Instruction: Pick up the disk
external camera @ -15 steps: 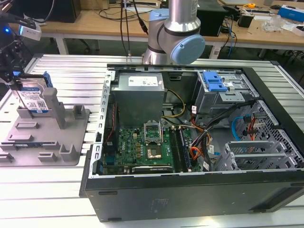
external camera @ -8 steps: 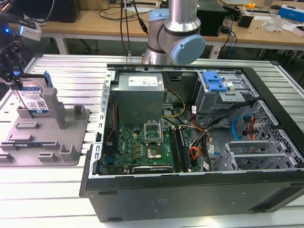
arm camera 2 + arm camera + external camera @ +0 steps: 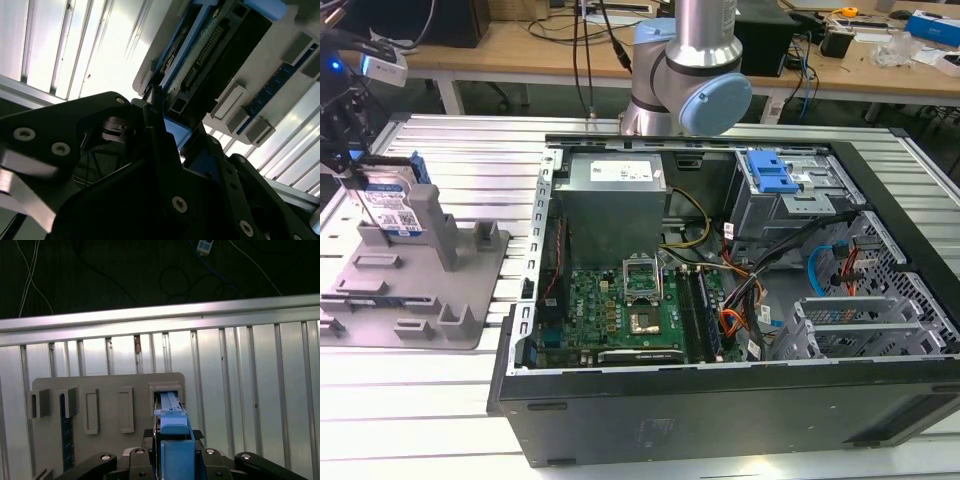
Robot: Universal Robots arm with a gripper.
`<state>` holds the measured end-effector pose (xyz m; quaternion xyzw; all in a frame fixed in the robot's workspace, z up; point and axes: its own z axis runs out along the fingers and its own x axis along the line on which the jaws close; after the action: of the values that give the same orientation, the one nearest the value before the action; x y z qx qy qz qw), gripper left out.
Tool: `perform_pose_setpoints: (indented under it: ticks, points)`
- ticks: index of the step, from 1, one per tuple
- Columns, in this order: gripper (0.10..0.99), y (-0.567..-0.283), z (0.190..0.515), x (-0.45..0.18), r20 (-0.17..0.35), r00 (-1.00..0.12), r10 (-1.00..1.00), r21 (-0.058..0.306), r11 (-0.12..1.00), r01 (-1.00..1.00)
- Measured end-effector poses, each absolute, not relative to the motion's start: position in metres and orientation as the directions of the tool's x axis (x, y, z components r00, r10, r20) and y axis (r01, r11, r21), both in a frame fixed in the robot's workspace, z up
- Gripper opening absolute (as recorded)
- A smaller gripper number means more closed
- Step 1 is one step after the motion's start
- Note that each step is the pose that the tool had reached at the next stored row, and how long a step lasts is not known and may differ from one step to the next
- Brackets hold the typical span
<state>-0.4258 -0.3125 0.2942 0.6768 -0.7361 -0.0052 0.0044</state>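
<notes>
Disk (image 3: pixel 398 210) is standing edgewise at nine o'clock from the case (image 3: pixel 720 415); I am judging it rigid, dense, shock-sensitive; gripper (image 3: pixel 174 436) is straddling its blue rails (image 3: pixel 171 405); closure: I cannot tell.

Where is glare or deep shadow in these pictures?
In the second wrist view the table is washed out to white, while the gripper looks black; in the first wrist view the table's edge rail shines against a dark background; the exterior view is evenly lit, darker inside the computer case.
</notes>
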Motion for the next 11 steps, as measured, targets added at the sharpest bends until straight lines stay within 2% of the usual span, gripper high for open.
perform_pose_setpoints:
  ticks: [11]
  points:
    - [0.369, -0.3125, 0.2936, -0.4258, -0.001, -0.083, -0.997, 0.014, 0.083, -0.996]
